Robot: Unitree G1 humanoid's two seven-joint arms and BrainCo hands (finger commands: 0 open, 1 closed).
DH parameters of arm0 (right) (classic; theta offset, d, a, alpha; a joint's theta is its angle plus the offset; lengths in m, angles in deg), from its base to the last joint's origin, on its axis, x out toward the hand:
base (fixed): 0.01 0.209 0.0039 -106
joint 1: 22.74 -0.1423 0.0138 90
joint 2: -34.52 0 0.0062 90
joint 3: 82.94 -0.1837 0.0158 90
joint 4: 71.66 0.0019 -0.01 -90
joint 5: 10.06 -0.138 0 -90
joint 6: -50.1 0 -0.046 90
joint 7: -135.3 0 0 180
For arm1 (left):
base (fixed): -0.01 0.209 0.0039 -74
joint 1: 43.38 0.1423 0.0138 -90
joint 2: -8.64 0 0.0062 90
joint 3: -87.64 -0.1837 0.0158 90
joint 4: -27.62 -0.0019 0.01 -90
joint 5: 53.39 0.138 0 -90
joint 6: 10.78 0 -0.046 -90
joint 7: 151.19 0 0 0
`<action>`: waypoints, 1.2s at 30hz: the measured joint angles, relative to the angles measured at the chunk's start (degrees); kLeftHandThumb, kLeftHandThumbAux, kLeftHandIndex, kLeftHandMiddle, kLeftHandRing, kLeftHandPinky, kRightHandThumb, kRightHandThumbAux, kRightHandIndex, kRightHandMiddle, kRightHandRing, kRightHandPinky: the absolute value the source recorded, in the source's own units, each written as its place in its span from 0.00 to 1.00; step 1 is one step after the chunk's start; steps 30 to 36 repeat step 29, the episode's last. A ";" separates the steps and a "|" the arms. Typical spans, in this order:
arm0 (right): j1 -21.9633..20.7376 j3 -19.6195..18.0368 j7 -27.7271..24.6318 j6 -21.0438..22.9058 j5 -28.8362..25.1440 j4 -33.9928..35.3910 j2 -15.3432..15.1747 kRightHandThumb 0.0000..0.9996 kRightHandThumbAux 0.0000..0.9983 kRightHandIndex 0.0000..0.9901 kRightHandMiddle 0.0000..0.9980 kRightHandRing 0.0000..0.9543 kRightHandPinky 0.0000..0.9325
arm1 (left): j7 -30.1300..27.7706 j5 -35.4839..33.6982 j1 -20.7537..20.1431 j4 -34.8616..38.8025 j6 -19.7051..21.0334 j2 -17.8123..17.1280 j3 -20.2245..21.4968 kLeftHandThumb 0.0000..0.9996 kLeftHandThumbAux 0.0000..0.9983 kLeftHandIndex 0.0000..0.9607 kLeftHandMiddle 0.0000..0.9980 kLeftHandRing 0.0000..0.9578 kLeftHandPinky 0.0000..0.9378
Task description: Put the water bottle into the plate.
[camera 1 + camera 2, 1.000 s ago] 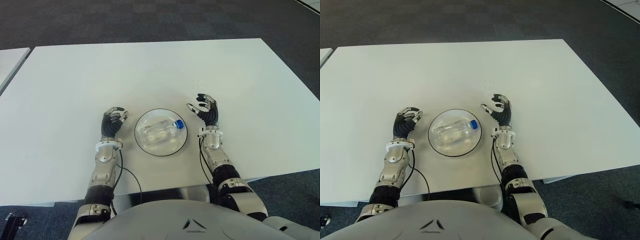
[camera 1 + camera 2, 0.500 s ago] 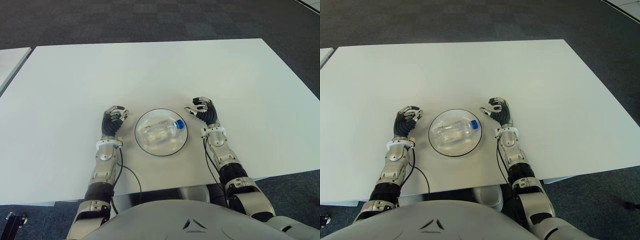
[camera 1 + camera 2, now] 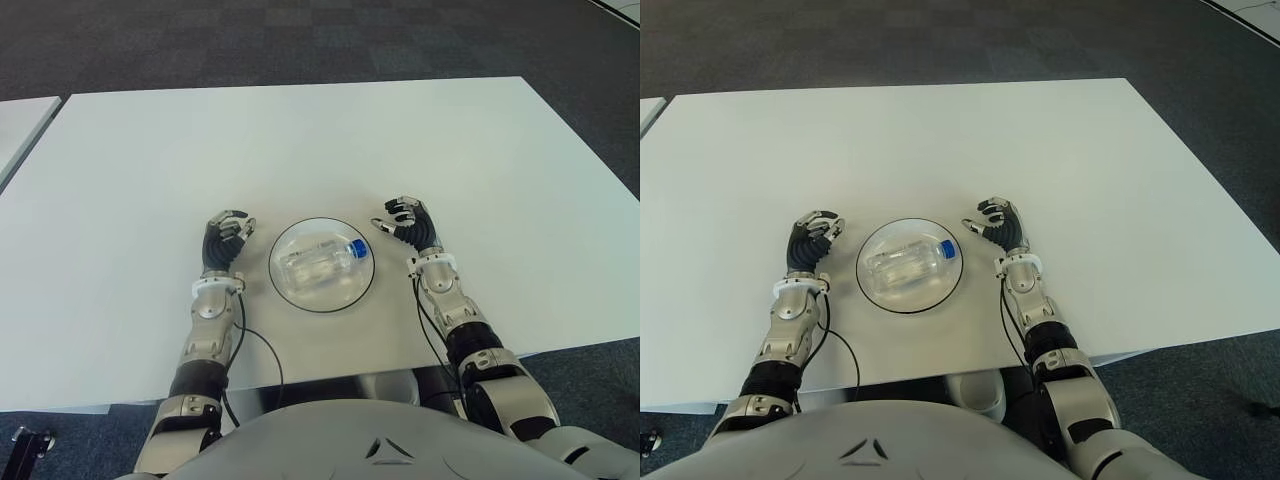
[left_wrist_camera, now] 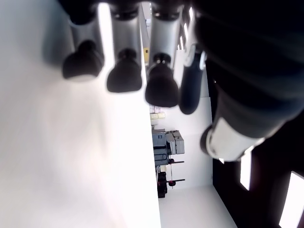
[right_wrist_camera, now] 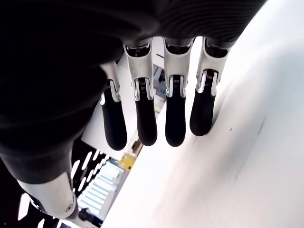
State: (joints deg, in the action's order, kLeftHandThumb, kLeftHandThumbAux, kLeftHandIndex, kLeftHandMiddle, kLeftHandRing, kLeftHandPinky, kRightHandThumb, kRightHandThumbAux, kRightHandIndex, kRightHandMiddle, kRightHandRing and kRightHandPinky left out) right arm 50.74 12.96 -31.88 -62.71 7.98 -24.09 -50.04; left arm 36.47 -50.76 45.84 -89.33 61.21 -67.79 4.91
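Your right hand [image 3: 408, 222] has lowered slightly beside the plate [image 3: 285, 293], empty and relaxed; the bottle [image 3: 322, 261] lies inside. Left hand [image 3: 224, 238] empty. Task looks complete.

1. The white table [image 3: 300, 140] lies bare beyond the plate [image 3: 290, 290] — open room for either hand to pass to the far edge and out to both sides.
2. The plate, with the water bottle [image 3: 322, 262] lying in it, stands between the hands.
3. The left hand [image 3: 226, 241] is just beside the plate's left rim, the right hand [image 3: 410, 225] near its right rim — narrow gaps both.
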 measured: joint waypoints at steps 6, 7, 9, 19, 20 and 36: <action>-1.01 0.48 0.87 -2.80 0.08 -3.11 -0.25 0.70 0.73 0.43 0.56 0.62 0.65 | 0.00 -0.22 -0.44 -0.65 -0.29 -0.11 0.65 0.71 0.72 0.46 0.80 0.85 0.88; -1.25 0.54 0.91 -3.26 0.07 -3.77 -0.31 0.70 0.73 0.43 0.56 0.62 0.65 | 0.00 -0.21 -0.43 -0.65 -0.29 -0.16 0.66 0.71 0.72 0.46 0.80 0.85 0.88; -1.67 0.60 0.95 -3.88 0.05 -4.75 -0.42 0.70 0.73 0.43 0.57 0.62 0.65 | 0.00 -0.21 -0.41 -0.65 -0.29 -0.23 0.67 0.71 0.72 0.46 0.80 0.85 0.88; -2.58 0.60 1.90 -6.89 -0.22 -8.07 -0.43 0.70 0.73 0.43 0.59 0.63 0.65 | 0.00 -0.34 -0.35 -0.69 -0.40 -0.37 0.78 0.71 0.72 0.46 0.80 0.85 0.88; -2.59 0.58 1.99 -7.12 -0.27 -8.24 -0.41 0.70 0.73 0.43 0.59 0.63 0.65 | 0.00 -0.36 -0.35 -0.74 -0.47 -0.39 0.80 0.71 0.72 0.46 0.80 0.85 0.88; -2.60 0.06 2.75 -8.56 -0.60 -9.07 0.12 0.70 0.73 0.43 0.59 0.63 0.65 | -0.01 -0.46 -0.38 -1.73 -1.89 -0.54 0.94 0.71 0.72 0.46 0.81 0.85 0.88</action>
